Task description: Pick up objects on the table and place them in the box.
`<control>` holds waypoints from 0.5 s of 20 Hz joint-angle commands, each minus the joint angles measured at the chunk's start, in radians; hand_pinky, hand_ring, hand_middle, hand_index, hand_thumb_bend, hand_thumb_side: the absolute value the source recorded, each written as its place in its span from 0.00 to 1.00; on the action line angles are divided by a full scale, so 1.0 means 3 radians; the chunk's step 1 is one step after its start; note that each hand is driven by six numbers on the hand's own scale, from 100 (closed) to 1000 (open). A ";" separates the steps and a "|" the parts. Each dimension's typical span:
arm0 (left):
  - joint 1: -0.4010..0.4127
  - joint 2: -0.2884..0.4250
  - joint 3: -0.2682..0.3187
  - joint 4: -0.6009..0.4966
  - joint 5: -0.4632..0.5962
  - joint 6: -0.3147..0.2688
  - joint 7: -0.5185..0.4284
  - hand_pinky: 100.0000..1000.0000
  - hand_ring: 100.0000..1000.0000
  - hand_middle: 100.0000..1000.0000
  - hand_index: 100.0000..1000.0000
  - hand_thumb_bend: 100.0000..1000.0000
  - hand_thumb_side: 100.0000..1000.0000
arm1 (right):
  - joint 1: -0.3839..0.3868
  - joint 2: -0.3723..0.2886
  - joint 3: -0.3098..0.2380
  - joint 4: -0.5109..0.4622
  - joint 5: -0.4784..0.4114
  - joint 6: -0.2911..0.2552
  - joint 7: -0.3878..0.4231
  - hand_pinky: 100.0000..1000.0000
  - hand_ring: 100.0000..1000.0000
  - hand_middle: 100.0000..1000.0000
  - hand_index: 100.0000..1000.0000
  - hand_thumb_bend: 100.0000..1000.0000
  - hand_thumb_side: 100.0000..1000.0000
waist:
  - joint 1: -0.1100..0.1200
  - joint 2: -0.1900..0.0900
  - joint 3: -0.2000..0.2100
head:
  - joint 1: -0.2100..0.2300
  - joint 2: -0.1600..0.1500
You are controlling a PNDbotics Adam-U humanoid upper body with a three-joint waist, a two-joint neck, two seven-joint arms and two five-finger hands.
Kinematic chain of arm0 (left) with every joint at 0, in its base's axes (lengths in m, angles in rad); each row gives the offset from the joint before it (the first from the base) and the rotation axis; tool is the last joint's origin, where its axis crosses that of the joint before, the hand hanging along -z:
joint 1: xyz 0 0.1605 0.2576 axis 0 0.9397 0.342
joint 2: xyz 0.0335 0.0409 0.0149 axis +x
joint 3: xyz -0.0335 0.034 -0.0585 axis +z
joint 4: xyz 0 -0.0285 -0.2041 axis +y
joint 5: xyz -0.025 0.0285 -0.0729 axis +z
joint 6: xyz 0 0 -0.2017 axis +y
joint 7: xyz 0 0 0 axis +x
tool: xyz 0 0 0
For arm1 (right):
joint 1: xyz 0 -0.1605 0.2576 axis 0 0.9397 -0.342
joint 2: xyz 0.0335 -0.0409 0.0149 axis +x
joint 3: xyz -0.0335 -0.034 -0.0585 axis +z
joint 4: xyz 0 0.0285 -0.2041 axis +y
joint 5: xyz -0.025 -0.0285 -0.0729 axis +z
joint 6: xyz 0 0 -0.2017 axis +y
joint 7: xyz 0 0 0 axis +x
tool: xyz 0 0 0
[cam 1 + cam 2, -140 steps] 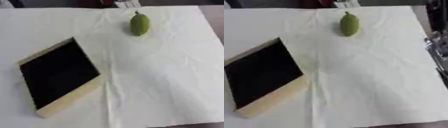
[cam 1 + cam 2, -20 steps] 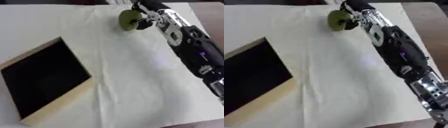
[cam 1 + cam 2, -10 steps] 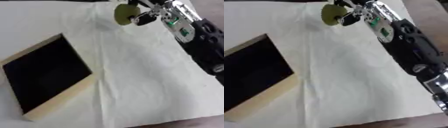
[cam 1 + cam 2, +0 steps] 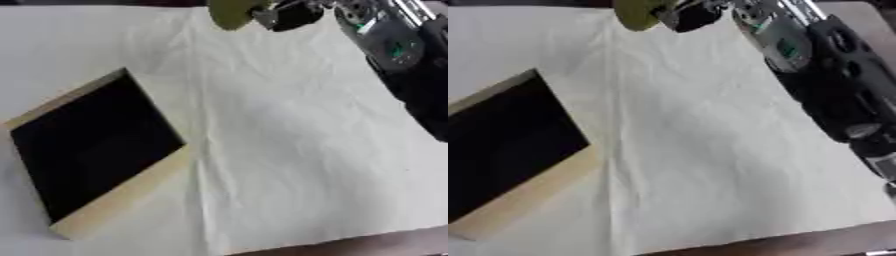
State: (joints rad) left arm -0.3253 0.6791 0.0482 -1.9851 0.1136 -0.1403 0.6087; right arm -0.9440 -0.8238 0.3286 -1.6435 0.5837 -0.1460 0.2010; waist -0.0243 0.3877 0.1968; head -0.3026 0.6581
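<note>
Right hand (image 4: 293,14) has its fingers curled round the green fruit (image 4: 232,12), held at the far edge of the counter (image 4: 289,150). Box (image 4: 92,150) looks empty; placing remains.

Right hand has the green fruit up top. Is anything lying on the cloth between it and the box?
Nothing visible does. The right hand holds the green fruit at the far edge, and only bare white cloth lies between it and the open box at the near left.
</note>
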 commanded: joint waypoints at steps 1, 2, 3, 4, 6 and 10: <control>-0.0034 0.0114 0.0042 -0.0050 -0.0005 -0.0010 0.0004 0.55 0.66 0.68 0.74 0.98 0.83 | -0.0122 -0.0019 0.0042 -0.0295 -0.0142 -0.0031 0.0112 0.79 0.56 0.38 0.43 0.01 0.00 | -0.0035 -0.0142 -0.0002 | -0.0015 0.0019; -0.0040 0.0114 0.0042 -0.0050 -0.0003 -0.0012 0.0005 0.55 0.66 0.68 0.74 0.98 0.83 | -0.0156 0.0037 0.0079 -0.0371 -0.0182 -0.0022 0.0159 0.79 0.56 0.38 0.44 0.00 0.00 | -0.0034 -0.0152 0.0001 | -0.0025 0.0025; -0.0044 0.0115 0.0044 -0.0050 -0.0003 -0.0014 0.0006 0.55 0.66 0.68 0.74 0.98 0.83 | -0.0187 0.0101 0.0113 -0.0450 -0.0210 0.0002 0.0206 0.79 0.56 0.38 0.44 0.00 0.00 | -0.0033 -0.0160 0.0002 | -0.0032 0.0030; -0.0049 0.0116 0.0046 -0.0050 -0.0002 -0.0017 0.0007 0.56 0.66 0.68 0.74 0.98 0.83 | -0.0222 0.0173 0.0151 -0.0529 -0.0227 0.0032 0.0255 0.79 0.56 0.38 0.44 0.00 0.00 | -0.0031 -0.0166 0.0007 | -0.0043 0.0034; -0.0055 0.0117 0.0049 -0.0050 -0.0001 -0.0021 0.0009 0.56 0.66 0.68 0.75 0.98 0.83 | -0.0278 0.0319 0.0213 -0.0691 -0.0235 0.0113 0.0354 0.79 0.55 0.38 0.44 0.00 0.00 | -0.0028 -0.0170 0.0013 | -0.0062 0.0040; -0.0051 0.0111 0.0057 -0.0050 0.0001 -0.0022 0.0018 0.55 0.66 0.68 0.74 0.99 0.83 | -0.0380 0.0630 0.0262 -0.1010 -0.0143 0.0304 0.0544 0.78 0.55 0.38 0.43 0.00 0.00 | -0.0027 -0.0163 0.0016 | -0.0094 0.0059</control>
State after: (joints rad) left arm -0.3293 0.6793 0.0498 -1.9851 0.1141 -0.1436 0.6116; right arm -1.0348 -0.6488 0.4145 -1.9031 0.5331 -0.0700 0.3494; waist -0.0250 0.3740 0.1993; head -0.3250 0.6690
